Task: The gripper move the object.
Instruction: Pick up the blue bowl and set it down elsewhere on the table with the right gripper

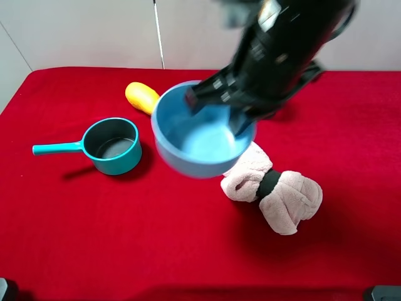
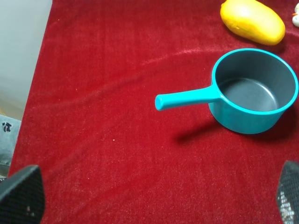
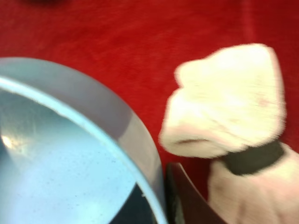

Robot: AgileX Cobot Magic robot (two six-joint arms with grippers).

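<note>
Smooth, round, light-blue plastic bowl (image 1: 200, 141) sits tilted just beside the fluffy pink rolled towel (image 1: 282, 194). Right gripper (image 1: 241, 120) clamps its rim; left gripper (image 2: 154, 196) gapes wide, empty.

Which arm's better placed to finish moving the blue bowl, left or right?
Right. The right gripper grips the light-blue bowl by its rim, apparently lifted off the red cloth. The left gripper hangs open by the saucepan, holding nothing.

Bright, even light (right wrist blurred)
</note>
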